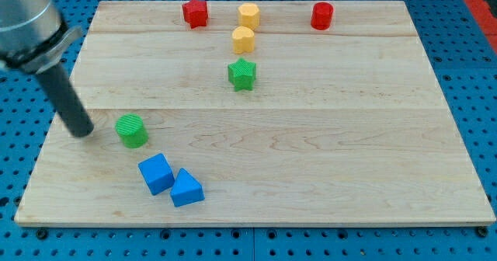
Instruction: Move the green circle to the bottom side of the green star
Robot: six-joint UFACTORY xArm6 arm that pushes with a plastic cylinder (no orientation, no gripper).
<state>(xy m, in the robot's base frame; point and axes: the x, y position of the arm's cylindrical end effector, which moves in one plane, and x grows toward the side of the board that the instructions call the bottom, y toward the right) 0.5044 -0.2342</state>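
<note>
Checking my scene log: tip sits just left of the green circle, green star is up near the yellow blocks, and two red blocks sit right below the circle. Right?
One thing is off: the two blocks below the green circle are blue, a blue cube and a blue triangular block, not red. The camera view shows this. The rest holds: my tip sits just left of the circle, and the green star is up near the yellow blocks.

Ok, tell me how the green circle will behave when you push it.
The green circle stands flat on its end, so it should slide, not roll. Its round wall may let it slip off my tip, just to its left in the view. It looks small and probably light.
</note>
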